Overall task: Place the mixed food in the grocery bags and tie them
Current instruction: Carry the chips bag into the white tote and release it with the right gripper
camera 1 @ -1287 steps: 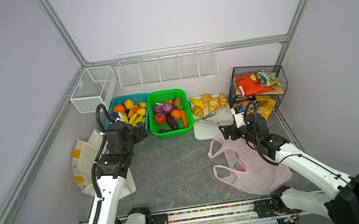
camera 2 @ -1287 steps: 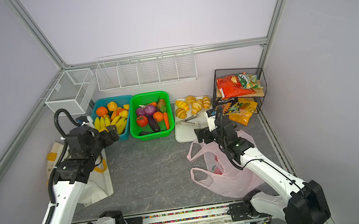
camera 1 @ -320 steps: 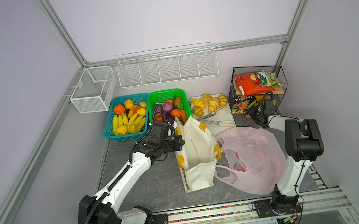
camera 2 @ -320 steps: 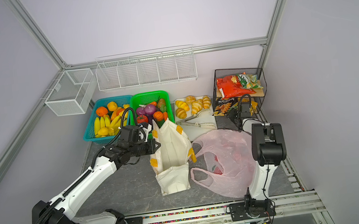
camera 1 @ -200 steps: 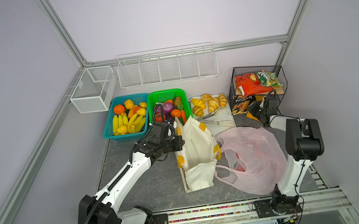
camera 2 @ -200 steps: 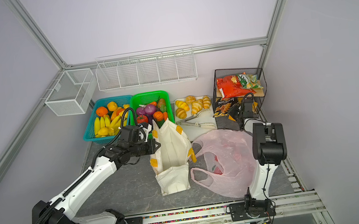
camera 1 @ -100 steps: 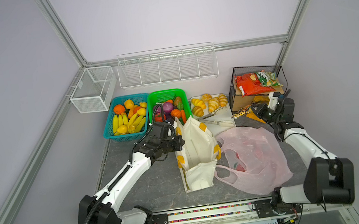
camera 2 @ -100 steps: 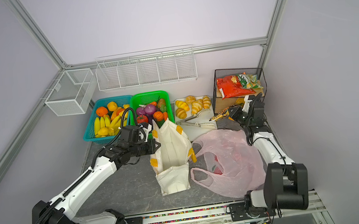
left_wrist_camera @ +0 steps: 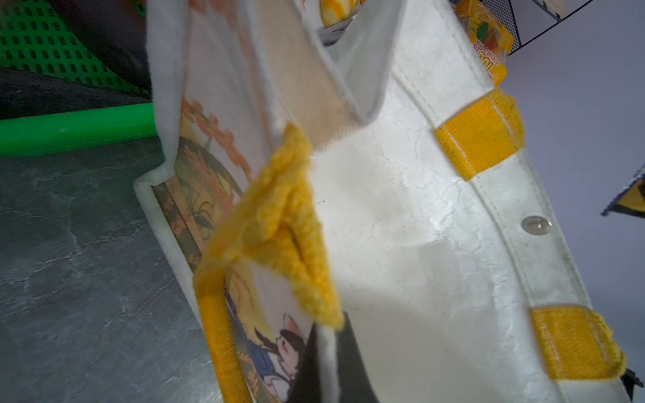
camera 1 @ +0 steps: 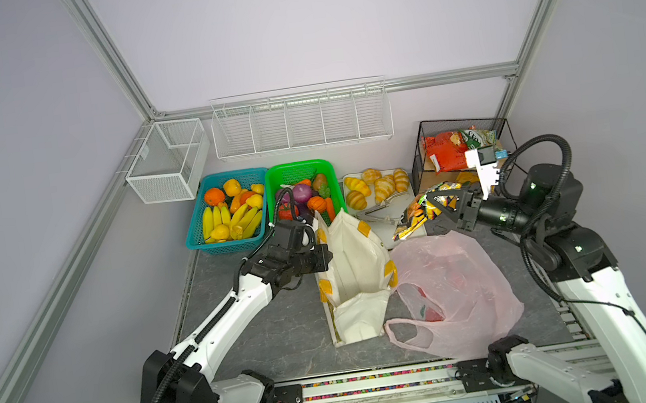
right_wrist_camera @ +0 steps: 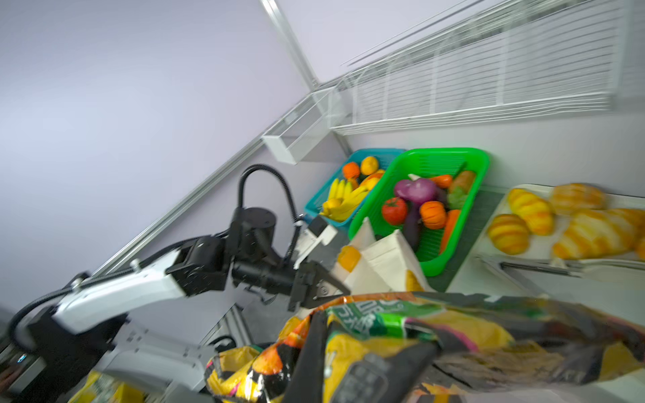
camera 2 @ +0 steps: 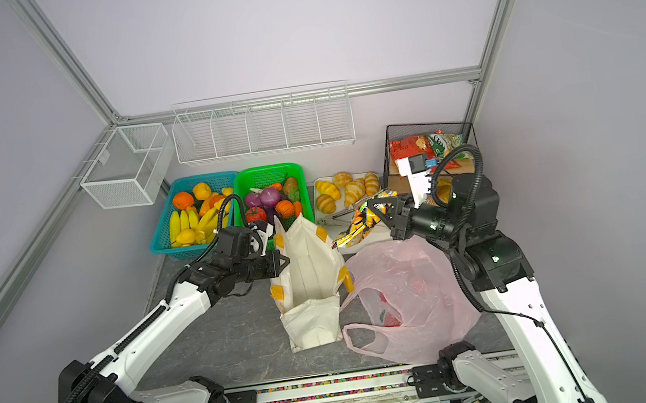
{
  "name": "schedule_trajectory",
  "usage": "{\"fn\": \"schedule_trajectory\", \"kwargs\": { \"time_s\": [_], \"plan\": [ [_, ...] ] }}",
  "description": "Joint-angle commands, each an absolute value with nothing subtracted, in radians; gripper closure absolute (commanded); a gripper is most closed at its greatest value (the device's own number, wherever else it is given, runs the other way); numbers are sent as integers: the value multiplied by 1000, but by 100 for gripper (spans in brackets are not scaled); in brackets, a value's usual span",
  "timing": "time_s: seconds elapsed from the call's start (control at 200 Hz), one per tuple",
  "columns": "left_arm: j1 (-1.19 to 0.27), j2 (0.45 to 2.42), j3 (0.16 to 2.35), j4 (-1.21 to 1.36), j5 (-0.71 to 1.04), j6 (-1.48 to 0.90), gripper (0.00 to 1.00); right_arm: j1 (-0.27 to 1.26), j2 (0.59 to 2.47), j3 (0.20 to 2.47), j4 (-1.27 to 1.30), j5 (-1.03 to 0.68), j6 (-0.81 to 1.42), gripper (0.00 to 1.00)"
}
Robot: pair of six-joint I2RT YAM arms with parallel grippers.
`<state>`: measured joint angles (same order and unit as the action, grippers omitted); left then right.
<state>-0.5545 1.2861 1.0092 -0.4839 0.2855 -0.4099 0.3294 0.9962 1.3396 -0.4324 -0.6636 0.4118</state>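
Packet (camera 1: pixel 415 216): crinkly foil, black/orange/yellow, creased, hanging slack in the air. R tool (camera 1: pixel 438 213) is clenched on one end. In both top views it sits against the near corner of the tray (camera 1: pixel 413 200), btwn tote (camera 1: pixel 353 274) and black wire rack (camera 1: pixel 418 157), just past the far edge of the pink bag (camera 1: pixel 458 290). R wrist view: glossy print w/ a green patch, blurred.

Tote: cream, stiff, boxy, upright w/ mouth open, yellow woven handle tabs. L tool (camera 1: pixel 322 257) is clamped on its rim. L wrist view: dark fingers (left_wrist_camera: pixel 352 363) pinch the edge; lining white & crackled, round metal snap (left_wrist_camera: pixel 535 225), printed picture on outer face.

Pink bag: thin translucent film, rumpled, lying on the surface (camera 1: pixel 277 321) (grey, stone-look), touching tote's side; loop handle toward the front, red print showing through.

Green basket (camera 1: pixel 296 166), perforated plastic, behind tote: round tomato (right_wrist_camera: pixel 394 210), purple onion (right_wrist_camera: pixel 415 190), ribbed pumpkin (right_wrist_camera: pixel 432 214), long dark eggplant (right_wrist_camera: pixel 412 223).
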Motion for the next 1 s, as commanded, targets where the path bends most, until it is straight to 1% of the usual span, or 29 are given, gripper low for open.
{"fn": "schedule_trajectory", "kwargs": {
  "time_s": [0.0, 0.09, 0.185, 0.27, 0.375, 0.53, 0.62, 0.83, 0.995],
  "plan": [
    [-546, 1262, 1015, -443, 271, -396, 100, 434, 1058, 1376, -488, -754, 358, 94],
    [-546, 1257, 1011, -445, 267, -394, 100, 533, 1110, 1405, -489, -769, 348, 94],
    [-546, 1255, 1008, -445, 262, -394, 100, 589, 1174, 1429, -523, -792, 324, 94],
    [-546, 1250, 1006, -446, 261, -395, 100, 592, 1224, 1441, -587, -796, 285, 94],
    [-546, 1245, 1009, -447, 259, -393, 100, 588, 1292, 1476, -736, -770, 173, 94],
    [-546, 1239, 1009, -441, 260, -387, 100, 587, 1394, 1505, -908, -846, -31, 93],
    [-546, 1238, 1010, -439, 262, -382, 100, 600, 1452, 1529, -984, -845, -110, 93],
    [-546, 1241, 1009, -445, 252, -376, 100, 648, 1491, 1577, -1018, -901, -209, 93],
    [-546, 1243, 1008, -442, 251, -376, 100, 631, 1531, 1616, -1069, -850, -237, 93]
  ]
}}
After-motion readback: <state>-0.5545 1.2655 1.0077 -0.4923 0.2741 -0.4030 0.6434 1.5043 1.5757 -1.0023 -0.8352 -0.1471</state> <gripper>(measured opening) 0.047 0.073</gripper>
